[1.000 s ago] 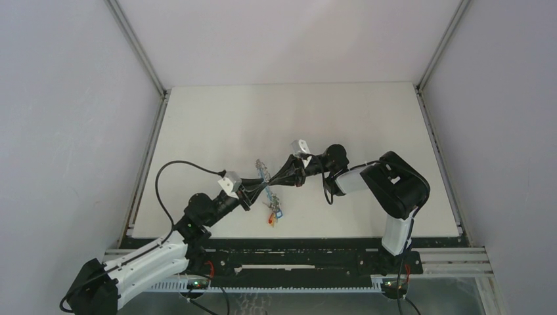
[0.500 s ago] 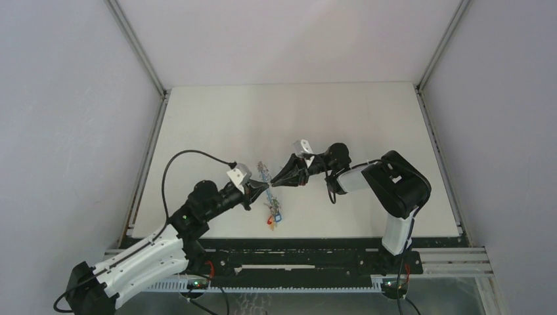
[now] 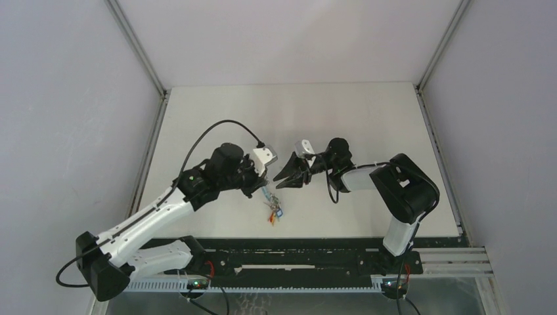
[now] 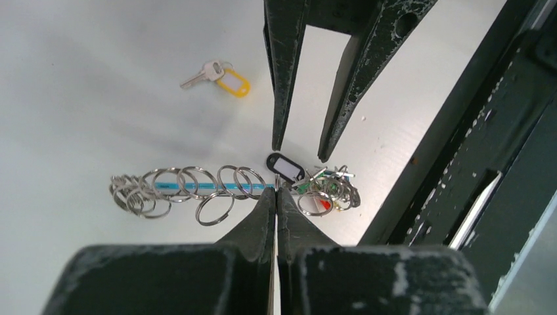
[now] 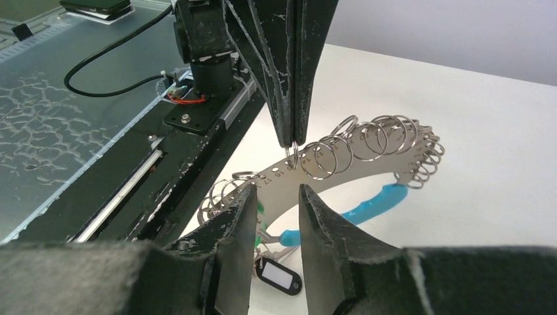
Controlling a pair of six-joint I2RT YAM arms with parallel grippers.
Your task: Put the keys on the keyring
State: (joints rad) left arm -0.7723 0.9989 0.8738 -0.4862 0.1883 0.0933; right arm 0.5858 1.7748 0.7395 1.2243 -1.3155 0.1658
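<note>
Two hands tip to tip near bench centre | left hand fingers together, pinching a split ring of blue-banded metal keyring | right hand fingers apart, holding nothing | yellow-tagged silver key lies apart on white bench

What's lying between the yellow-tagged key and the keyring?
Nothing: in the left wrist view, bare white table separates the yellow-tagged silver key from the blue-banded keyring of metal split rings.
</note>
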